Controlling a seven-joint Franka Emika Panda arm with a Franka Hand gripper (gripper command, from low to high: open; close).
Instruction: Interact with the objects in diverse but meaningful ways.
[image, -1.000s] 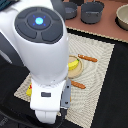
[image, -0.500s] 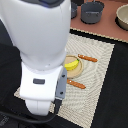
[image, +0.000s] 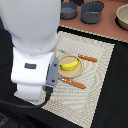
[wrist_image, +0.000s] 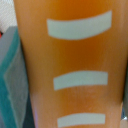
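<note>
Claw unseen; wrist view alone shows orange ridged block (wrist_image: 75, 65).

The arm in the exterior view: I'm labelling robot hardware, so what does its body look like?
The arm is bulky, with a smooth, rounded white shell. One link carries a small dark grey rounded rectangular inset, and a grey panel with small screw-like dots runs down its side. A black cable curves beneath it. The hand is not visible.

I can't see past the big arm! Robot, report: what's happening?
Gripper hidden behind arm, state unknown. Orange ridged block with white stripes fills wrist view. Yellow banana on round plate, untouched.
</note>
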